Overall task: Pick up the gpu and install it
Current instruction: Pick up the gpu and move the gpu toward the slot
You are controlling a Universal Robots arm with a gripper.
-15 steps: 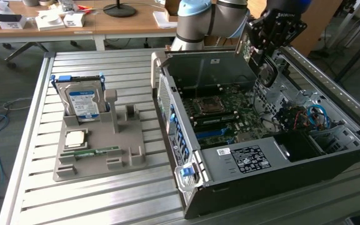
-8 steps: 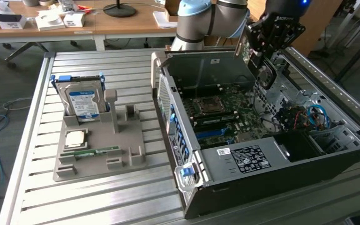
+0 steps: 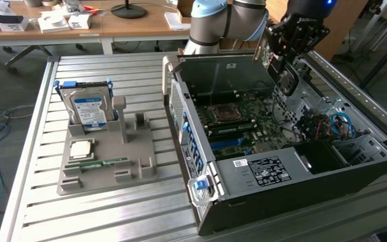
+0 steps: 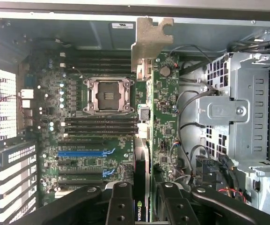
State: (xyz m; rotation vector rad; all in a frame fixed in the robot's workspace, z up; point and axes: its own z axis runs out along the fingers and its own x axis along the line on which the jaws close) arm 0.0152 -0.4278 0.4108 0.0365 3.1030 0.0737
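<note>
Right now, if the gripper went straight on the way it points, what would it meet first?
The gripper, shut on the gpu, points into the open case. The gpu's far edge would probably meet the motherboard first; the gap is hard to judge.

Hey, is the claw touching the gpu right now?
Touching. In the wrist view the claw grips the gpu, its fingers pressed against both faces.
</note>
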